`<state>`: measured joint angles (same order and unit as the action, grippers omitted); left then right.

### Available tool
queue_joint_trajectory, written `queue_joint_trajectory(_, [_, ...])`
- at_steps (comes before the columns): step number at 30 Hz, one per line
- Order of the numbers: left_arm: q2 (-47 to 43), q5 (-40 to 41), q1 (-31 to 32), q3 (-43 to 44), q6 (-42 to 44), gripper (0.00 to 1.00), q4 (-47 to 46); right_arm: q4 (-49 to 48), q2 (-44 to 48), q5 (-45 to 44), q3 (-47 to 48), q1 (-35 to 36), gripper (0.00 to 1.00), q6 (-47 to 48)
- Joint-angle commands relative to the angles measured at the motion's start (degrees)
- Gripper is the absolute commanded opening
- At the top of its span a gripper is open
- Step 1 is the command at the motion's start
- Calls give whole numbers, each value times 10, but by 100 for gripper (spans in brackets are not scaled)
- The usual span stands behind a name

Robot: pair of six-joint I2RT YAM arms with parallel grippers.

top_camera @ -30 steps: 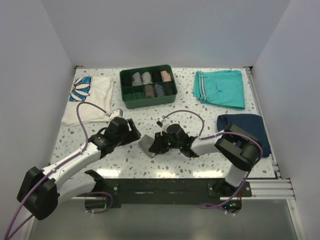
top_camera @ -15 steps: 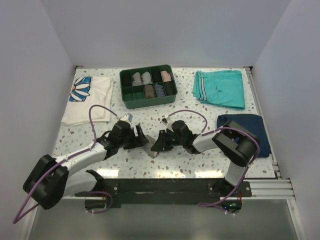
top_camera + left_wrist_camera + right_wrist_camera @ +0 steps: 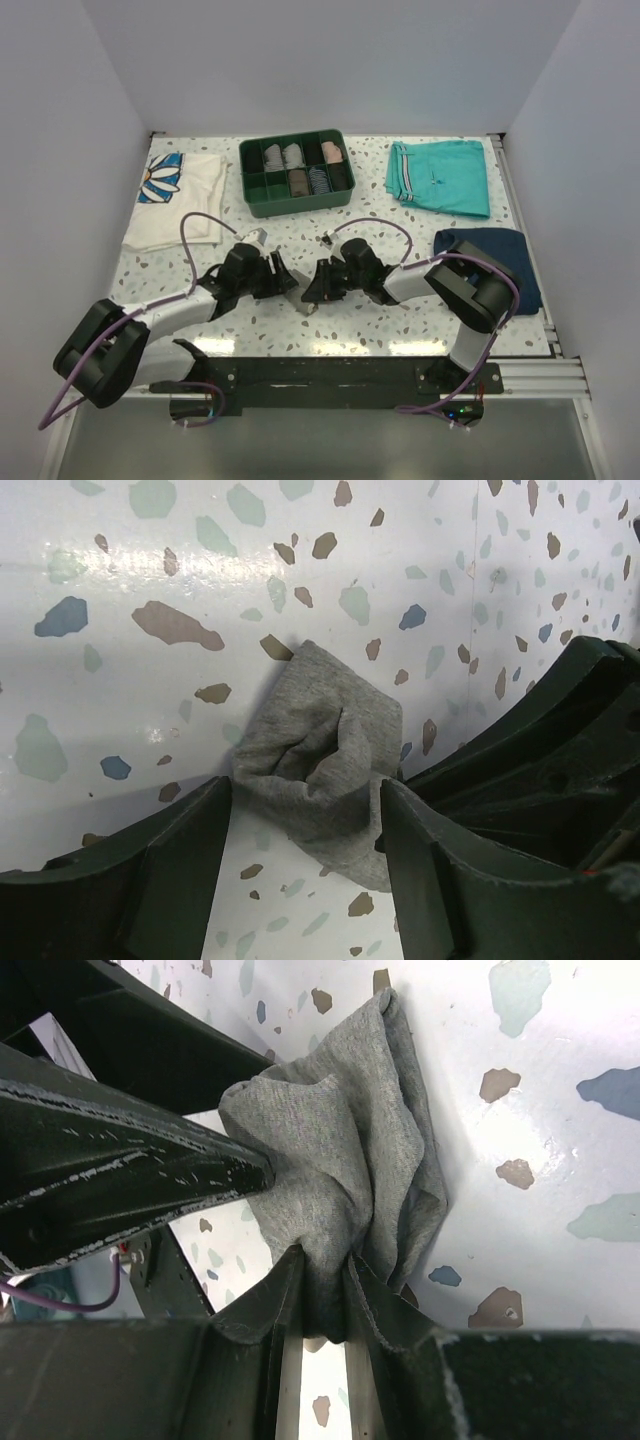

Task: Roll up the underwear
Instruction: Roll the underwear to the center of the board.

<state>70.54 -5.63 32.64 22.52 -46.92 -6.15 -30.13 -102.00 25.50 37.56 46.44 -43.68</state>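
Left hand (image 3: 281, 277) has swung in, its fingers parted yet narrowing either side of the small crumpled grey cloth underwear (image 3: 325, 750) on the speckled counter (image 3: 300, 225), whose edge the right hand (image 3: 320, 1282) pinches tight, so rolling looks imminent.

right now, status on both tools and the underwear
Right tool shut on the underwear, bunched up. Left tool open, a finger either side of it. Green tray well apart, far side.

Heather-grey underwear (image 3: 320, 750); white desk (image 3: 130, 560) speckled brown, blue and mint; dark-green tray (image 3: 290, 207); teal shorts (image 3: 440, 178); navy garment (image 3: 490, 242).
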Motion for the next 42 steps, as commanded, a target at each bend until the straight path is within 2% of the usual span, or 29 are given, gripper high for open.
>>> queue_joint_trajectory(1, [-33, 3, -18, -16, 5, 66, -17, 79, -4, -29, 7, 0, 14, 31])
queue_joint_trajectory(4, [-46, 0, -28, -20, 11, 65, -9, 88, -7, -33, 8, 0, 14, 34])
queue_joint_trajectory(11, [-23, -29, -31, -28, 12, 44, -43, 95, -6, -31, 14, 1, 14, 40])
queue_joint_trajectory(17, [-1, -43, -30, -29, 9, 34, -66, 103, -2, -26, 22, 0, 18, 46])
queue_joint_trajectory(20, [13, -44, -30, -22, 14, 23, -66, 118, 3, -24, 29, 1, 28, 54])
queue_joint_trajectory(24, [38, -40, -30, -4, 34, 14, -49, 151, 35, -38, 37, 1, 42, 75])
queue_joint_trajectory(27, [58, -35, -29, 12, 49, 13, -32, 208, 79, -77, 50, 6, 51, 108])
queue_joint_trajectory(35, [84, -37, -28, 38, 73, 15, -9, 363, 173, -192, 113, 48, 57, 219])
queue_joint_trajectory(42, [86, -40, -25, 52, 73, 16, 4, 436, 140, -333, 193, 139, 59, 294])
